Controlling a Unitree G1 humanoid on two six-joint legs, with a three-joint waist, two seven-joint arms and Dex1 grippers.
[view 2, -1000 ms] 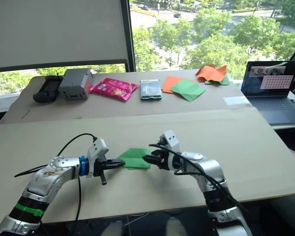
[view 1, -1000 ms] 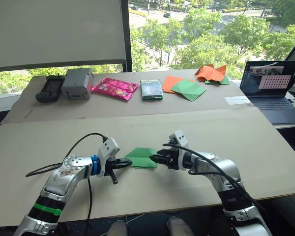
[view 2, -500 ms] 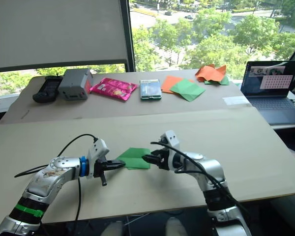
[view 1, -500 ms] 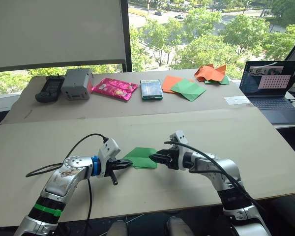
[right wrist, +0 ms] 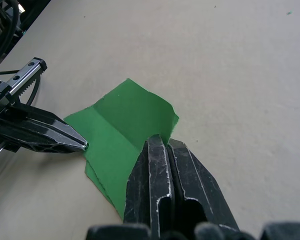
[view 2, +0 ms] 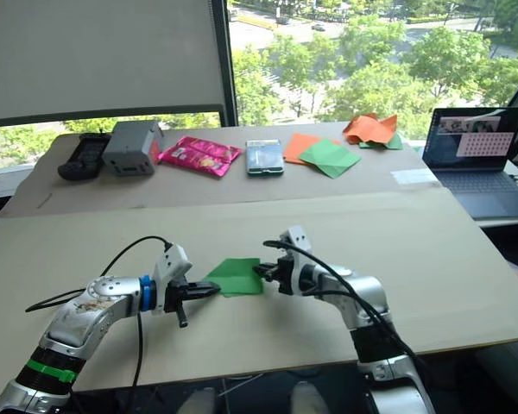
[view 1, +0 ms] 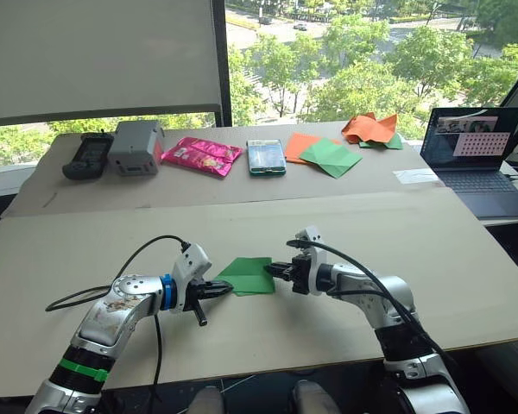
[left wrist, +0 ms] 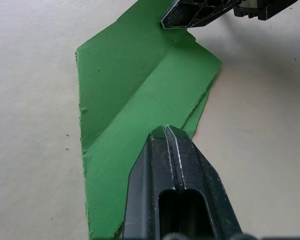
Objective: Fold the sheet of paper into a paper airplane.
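Note:
The sheet of paper [view 1: 249,274] lies on the near table as a bright green folded piece with a straight crease [left wrist: 140,85]. My left gripper [view 1: 225,289] is shut, and its tip rests on the paper's left end [left wrist: 165,132]. From the right, my right gripper [view 1: 273,271] is also shut, with its tip on the paper's right corner [right wrist: 160,141]. The two tips point at each other across the paper. Whether either tip pinches a layer cannot be told. The paper's edges under both tips are hidden.
On the back table stand a black remote [view 1: 88,155], a grey box [view 1: 136,147], a pink foil packet [view 1: 202,156], a teal phone [view 1: 266,157], flat orange and green sheets [view 1: 324,153] and crumpled orange paper [view 1: 369,128]. A laptop [view 1: 479,168] sits far right.
My right gripper has closed its fingers and slid a little forward and right, to the paper's right corner. The left gripper and the paper have stayed put.

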